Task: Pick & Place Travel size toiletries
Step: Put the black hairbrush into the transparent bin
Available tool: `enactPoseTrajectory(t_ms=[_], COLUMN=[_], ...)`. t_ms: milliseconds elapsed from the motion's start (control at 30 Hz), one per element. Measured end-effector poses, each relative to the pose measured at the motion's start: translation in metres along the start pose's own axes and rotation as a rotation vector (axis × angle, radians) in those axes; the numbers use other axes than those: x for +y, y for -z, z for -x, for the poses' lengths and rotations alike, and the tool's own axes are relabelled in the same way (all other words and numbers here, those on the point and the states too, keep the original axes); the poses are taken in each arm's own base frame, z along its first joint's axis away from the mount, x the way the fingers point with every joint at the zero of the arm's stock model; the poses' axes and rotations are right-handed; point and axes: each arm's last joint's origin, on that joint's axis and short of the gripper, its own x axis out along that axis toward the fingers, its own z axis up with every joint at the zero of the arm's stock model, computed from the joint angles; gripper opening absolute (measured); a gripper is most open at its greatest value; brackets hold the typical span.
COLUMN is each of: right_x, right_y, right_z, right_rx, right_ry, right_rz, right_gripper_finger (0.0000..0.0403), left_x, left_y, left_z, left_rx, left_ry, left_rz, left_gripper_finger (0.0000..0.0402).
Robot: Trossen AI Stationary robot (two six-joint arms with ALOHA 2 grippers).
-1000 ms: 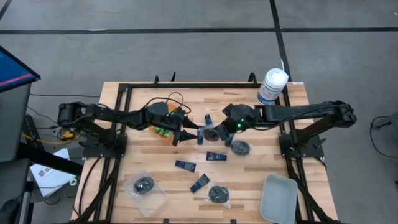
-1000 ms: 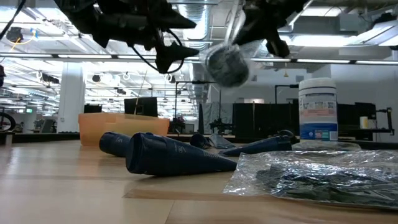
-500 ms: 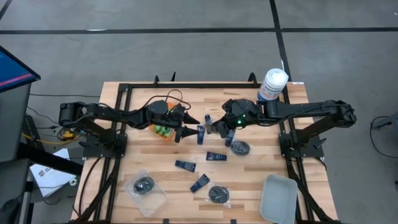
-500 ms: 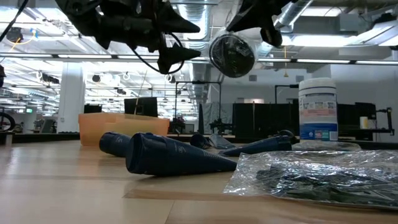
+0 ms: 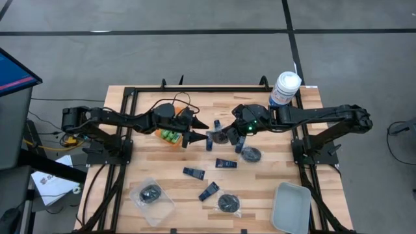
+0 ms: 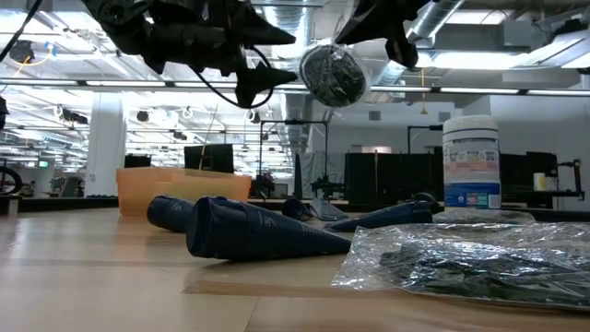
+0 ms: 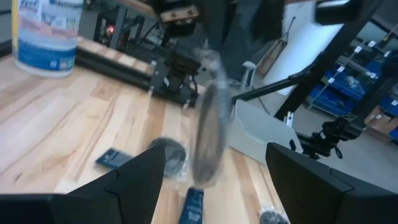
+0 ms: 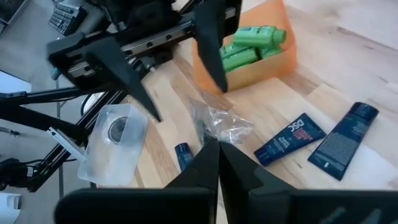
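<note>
Since a second ago, the packet [image 6: 333, 74] is lifted higher near the left gripper [image 5: 195, 132], whose fingers are spread. It is pinched by the clenched right gripper [image 5: 229, 135] above the wooden table [image 5: 260, 188], where navy tubes [image 5: 225, 163] lie; ceiling lights are seen beyond.

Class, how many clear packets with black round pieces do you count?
4 packets: one in the right gripper, one on the table beside it, one near-edge centre, one near-edge left. Others may be hidden.
</note>
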Motion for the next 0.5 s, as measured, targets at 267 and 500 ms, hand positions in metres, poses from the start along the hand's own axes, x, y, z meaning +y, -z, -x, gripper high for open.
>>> enactPoseTrajectory(t_ms=[267, 500], right_x=[-0.003, -0.006], right_y=[-0.011, -0.015], right_z=[0.000, 0.000], right_rx=[-0.045, -0.062], right_ry=[-0.035, -0.039], right_rz=[0.007, 0.000], right_gripper_finger=[0.0000, 0.0000], left_x=[0.000, 0.004], left_y=[-0.001, 0.000], left_z=[-0.002, -0.012], left_rx=[-0.027, -0.020], left_ry=[0.011, 0.005], left_rz=[-0.013, -0.010], left_gripper_finger=[0.0275, 0.0275])
